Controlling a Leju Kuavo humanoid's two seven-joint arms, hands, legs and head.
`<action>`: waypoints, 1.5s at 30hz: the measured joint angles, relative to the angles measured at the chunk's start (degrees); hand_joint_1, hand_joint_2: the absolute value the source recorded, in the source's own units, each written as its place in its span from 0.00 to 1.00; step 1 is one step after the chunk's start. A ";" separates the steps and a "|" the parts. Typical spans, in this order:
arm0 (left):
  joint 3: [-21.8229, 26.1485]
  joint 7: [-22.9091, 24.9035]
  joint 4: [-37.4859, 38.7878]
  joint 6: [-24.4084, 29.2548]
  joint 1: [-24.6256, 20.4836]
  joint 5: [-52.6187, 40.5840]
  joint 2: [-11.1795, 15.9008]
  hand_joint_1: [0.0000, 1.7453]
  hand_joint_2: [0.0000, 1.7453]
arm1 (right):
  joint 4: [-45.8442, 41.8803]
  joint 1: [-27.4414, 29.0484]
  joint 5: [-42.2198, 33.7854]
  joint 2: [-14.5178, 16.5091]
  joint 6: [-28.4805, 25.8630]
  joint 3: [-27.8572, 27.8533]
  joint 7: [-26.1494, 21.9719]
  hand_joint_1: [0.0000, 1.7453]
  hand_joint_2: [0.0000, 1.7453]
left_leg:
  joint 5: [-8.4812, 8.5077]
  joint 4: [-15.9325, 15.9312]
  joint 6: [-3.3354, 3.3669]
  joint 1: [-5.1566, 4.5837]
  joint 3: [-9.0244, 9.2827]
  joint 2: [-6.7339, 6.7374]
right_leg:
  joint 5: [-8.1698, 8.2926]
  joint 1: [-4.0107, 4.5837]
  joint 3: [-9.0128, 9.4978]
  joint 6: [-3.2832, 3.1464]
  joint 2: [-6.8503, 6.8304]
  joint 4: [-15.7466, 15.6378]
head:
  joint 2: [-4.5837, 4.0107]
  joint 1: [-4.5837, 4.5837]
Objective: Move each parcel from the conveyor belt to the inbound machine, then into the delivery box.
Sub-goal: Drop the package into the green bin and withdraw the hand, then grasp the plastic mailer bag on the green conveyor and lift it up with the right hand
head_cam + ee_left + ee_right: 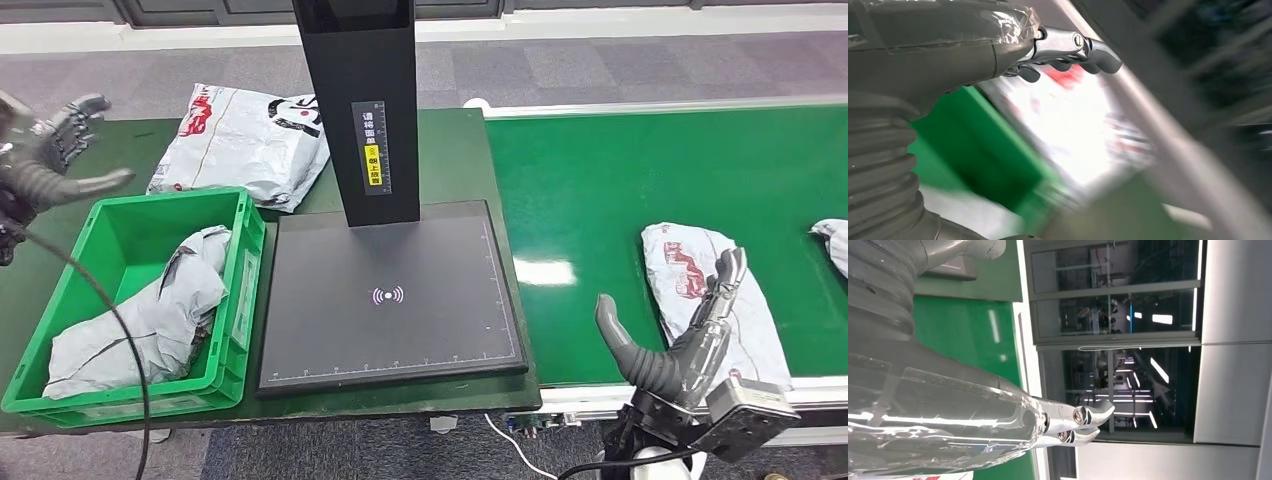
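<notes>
From the head view, the right hand (680, 335) rises at the lower right of the frame, fingers spread and holding nothing, its fingertips over the far right part of a grey parcel (710, 300) with red print that lies on the green conveyor belt (620, 180). Another parcel (835, 240) pokes in at the right edge of the belt. The inbound machine (390, 300), a black flat plate with a black post, sits mid-frame on the dark green surface (455, 150). Left of it stands the green delivery box (245, 275) with a grey parcel (150, 320) lying inside. Behind the box, at the upper left, a white parcel (245, 140) with red and black print rests on the surface. The left hand (50, 150) hovers at the far left, above the box's corner, fingers apart and empty.

The left wrist view is blurred; the left hand (1068, 52) hangs open over a green edge and a white parcel (1083, 130).

In the right wrist view, the right hand (1075, 425) is open, green belt (968, 335) beside it.
</notes>
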 joint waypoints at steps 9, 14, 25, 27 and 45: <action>1.72 0.72 -12.43 19.59 4.01 31.44 -5.67 0.00 1.00 | 2.73 -4.57 17.34 -0.10 3.47 -0.96 13.80 0.00 1.00 | 0.03 0.01 0.05 -0.02 0.01 -0.11 | 0.03 -0.06 0.06 0.05 -0.12 -0.01 | 0.00 -0.01; 1.69 -5.14 -21.27 23.19 11.70 30.55 -12.46 0.00 1.00 | 10.98 -12.13 34.04 -2.18 9.52 -4.84 25.28 0.00 1.00 | 0.05 0.03 0.14 -0.14 0.00 -0.05 | 0.12 -0.24 0.04 0.19 -0.05 -0.03 | 0.00 -0.02; 0.43 -8.05 -31.13 22.40 21.89 29.21 -20.71 0.00 1.00 | 31.18 -27.82 50.73 -8.07 17.79 -11.21 32.48 0.00 1.00 | 0.14 0.16 0.36 -0.25 -0.24 -0.22 | 0.20 -0.30 -0.07 0.38 -0.17 -0.08 | 0.00 -0.02; 0.33 -7.96 -32.57 21.49 23.71 29.38 -22.08 0.00 1.00 | 35.57 -31.21 54.06 -9.36 18.76 -11.77 34.36 0.00 1.00 | 0.15 0.16 0.37 -0.25 -0.26 -0.21 | 0.20 -0.28 -0.10 0.38 -0.16 -0.08 | 0.00 -0.02; -3.03 -8.45 -36.38 18.27 33.12 30.06 -28.53 0.00 1.00 | 76.17 -53.00 73.96 -21.08 20.67 -11.51 41.31 0.00 1.00 | 0.20 0.18 0.46 -0.31 -0.40 -0.34 | 0.27 -0.40 -0.17 0.51 -0.29 -0.08 | 0.00 -0.01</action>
